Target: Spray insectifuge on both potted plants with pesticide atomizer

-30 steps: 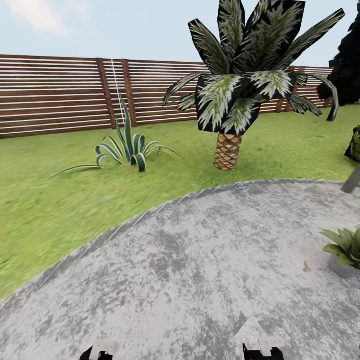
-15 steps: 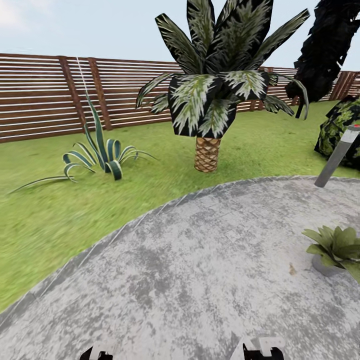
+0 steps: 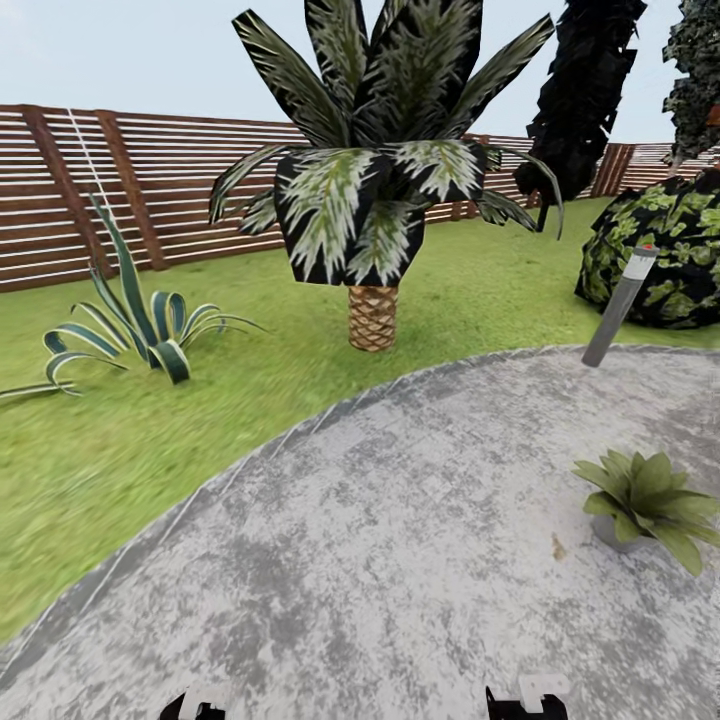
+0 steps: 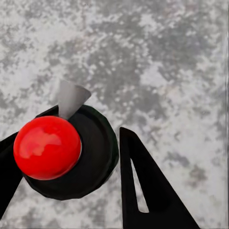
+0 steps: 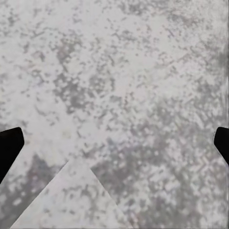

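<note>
Well ahead of the left gripper and off to its left, out on the lawn: a striped spiky agave, with a brown slatted fence behind it. Straight ahead, between the lines of the two grippers and just past the edge of the grey stone patio: a big palm with a scaly trunk.

From the head camera, just the tops of both grippers, low over the patio; no telling the grip from there. From the left wrist camera, a closer look: two black fingers set narrow, pressed against either side of a round dark thing topped with a red ball, apparently the spray bottle seen end-on from above, held over bare stone. A pale grey cone poking out from behind the ball.

Right gripper spread wide, fingertips at opposite edges of its own camera's picture, bare mottled stone between them.

Ahead and to the right of the right gripper, standing on the patio: one potted plant, a low rosette of green leaves, with a small brownish speck on the stone just beside it. Farther off beyond the plant: a grey bollard lamp at the patio's rim, a leafy bush and a dark tree.
</note>
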`<state>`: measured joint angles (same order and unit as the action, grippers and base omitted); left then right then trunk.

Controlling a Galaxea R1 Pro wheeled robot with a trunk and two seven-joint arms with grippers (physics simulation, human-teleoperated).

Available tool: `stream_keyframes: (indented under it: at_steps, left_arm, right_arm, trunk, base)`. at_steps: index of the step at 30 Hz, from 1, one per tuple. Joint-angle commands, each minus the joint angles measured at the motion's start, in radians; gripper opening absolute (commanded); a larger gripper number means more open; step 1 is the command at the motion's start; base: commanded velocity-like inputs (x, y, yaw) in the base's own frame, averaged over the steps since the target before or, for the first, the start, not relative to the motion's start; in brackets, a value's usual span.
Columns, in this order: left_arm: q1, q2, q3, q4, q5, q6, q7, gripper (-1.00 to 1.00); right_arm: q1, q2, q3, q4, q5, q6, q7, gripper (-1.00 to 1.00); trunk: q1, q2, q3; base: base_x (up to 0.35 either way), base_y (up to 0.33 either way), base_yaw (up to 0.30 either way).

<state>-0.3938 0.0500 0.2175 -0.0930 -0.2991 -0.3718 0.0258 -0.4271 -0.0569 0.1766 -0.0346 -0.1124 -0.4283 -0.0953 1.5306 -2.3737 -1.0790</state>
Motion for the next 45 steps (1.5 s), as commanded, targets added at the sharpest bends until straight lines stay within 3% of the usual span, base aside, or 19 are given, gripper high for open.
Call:
stream_keyframes:
  at_steps: [1,19,33,45]
  left_arm:
    - [0.0,0.0,0.006,0.001,-0.011,-0.004,0.003,-1.0]
    - [0.0,0.001,0.006,0.001,-0.011,-0.004,0.003,-1.0]
    - [0.0,0.001,0.006,0.001,-0.011,-0.004,0.003,-1.0]
    - [0.0,-0.001,0.006,0.003,-0.011,-0.004,0.003,-1.0]
  right_arm:
    - [0.0,0.0,0.009,0.001,-0.01,-0.003,-0.001,1.0]
    - [0.0,0.0,0.009,0.001,-0.01,-0.003,-0.001,1.0]
    - [-0.001,0.0,0.009,0.001,-0.01,-0.003,-0.001,1.0]
    - [-0.001,0.0,0.009,0.001,-0.01,-0.003,-0.001,1.0]
  trunk:
    - [0.0,0.0,-0.001]
    - [0.0,0.0,-0.001]
    - [0.0,0.0,-0.001]
    - [0.0,0.0,-0.001]
  base:
    - [0.337,0.0,-0.266]
    - [0.323,0.0,-0.267]
    - [0.027,0.004,-0.267]
    - [0.227,0.186,-0.267]
